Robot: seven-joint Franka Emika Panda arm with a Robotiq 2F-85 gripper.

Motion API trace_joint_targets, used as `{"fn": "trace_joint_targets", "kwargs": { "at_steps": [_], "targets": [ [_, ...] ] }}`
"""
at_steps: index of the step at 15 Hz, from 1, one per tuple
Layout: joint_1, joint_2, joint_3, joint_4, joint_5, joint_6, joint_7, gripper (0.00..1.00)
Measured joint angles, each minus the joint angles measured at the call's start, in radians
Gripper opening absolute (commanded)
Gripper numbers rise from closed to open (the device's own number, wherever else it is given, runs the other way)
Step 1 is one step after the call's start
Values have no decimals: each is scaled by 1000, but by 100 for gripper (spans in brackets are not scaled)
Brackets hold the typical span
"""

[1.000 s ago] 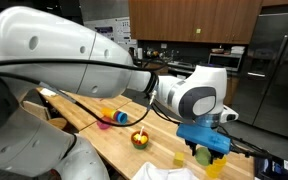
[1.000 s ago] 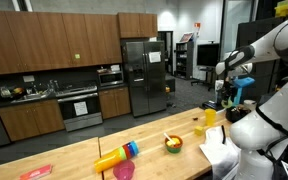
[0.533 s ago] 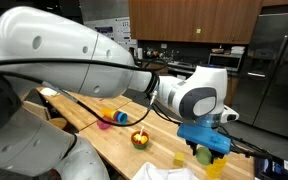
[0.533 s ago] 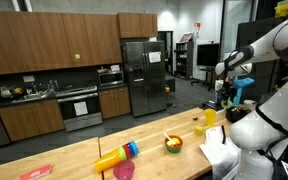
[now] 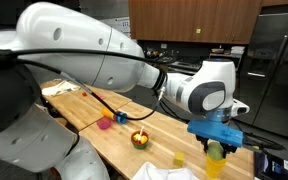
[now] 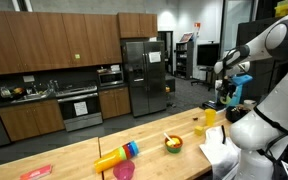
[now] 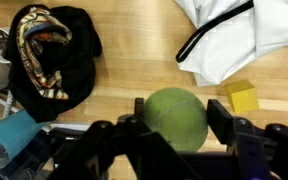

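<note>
My gripper (image 7: 174, 120) is shut on a green tennis ball (image 7: 176, 118), with one black finger on each side of it. It holds the ball above a wooden countertop (image 7: 134, 70). In an exterior view the blue-bodied gripper (image 5: 215, 148) hangs at the right end of the counter with the green ball (image 5: 216, 151) under it. In an exterior view the gripper (image 6: 231, 97) is at the far right; the ball is small but can be made out there. A small yellow block (image 7: 242, 97) lies on the wood just right of the ball.
A white cloth (image 7: 234, 35) lies at the upper right, and a black cloth with a patterned lining (image 7: 52, 55) at the upper left. On the counter are a bowl of fruit (image 5: 139, 139), a yellow block (image 5: 179, 159), a yellow-and-blue cylinder (image 6: 117, 155) and a pink cup (image 6: 123, 171).
The arm has swung a little to the right in an exterior view, and the gripper has moved with the green ball still in it. The things on the counter have not moved.
</note>
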Motion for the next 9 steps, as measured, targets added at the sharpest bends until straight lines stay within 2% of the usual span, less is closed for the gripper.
{"fn": "trace_joint_targets", "kwargs": {
  "at_steps": [9],
  "targets": [
    [42, 150, -8, 172, 121, -50, -100, 38]
  ]
}}
